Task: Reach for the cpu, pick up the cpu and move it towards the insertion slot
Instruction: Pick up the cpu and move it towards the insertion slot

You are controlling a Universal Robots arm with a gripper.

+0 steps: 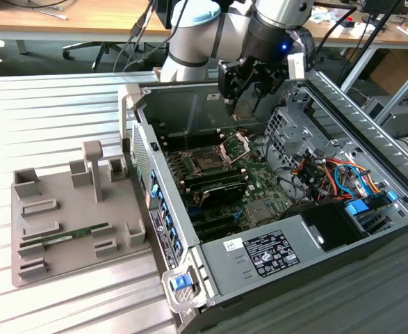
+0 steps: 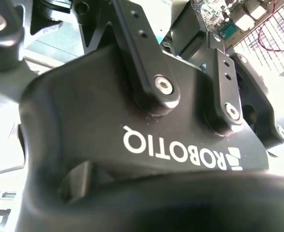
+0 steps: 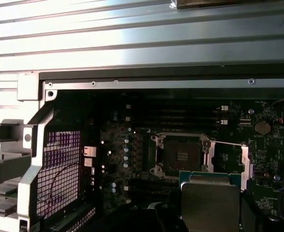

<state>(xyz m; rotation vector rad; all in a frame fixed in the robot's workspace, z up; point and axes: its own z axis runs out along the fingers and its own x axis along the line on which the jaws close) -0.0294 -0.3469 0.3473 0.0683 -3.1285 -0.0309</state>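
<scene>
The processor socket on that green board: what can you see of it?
The insertion slot is a dark square recess with a small pale patch at its centre, framed in silver metal with screws at its corners. Its hinged frame and thin lever are swung open to one side, so the socket lies bare. It sits flat on the green motherboard inside the open computer case. Nothing rests in it; in the first wrist view the cpu hangs close by, apart from it.

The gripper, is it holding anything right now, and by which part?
The cpu sits close before the first wrist camera, above the open insertion slot, so the gripper seems to hold it; the part gripped cannot be told.
</scene>
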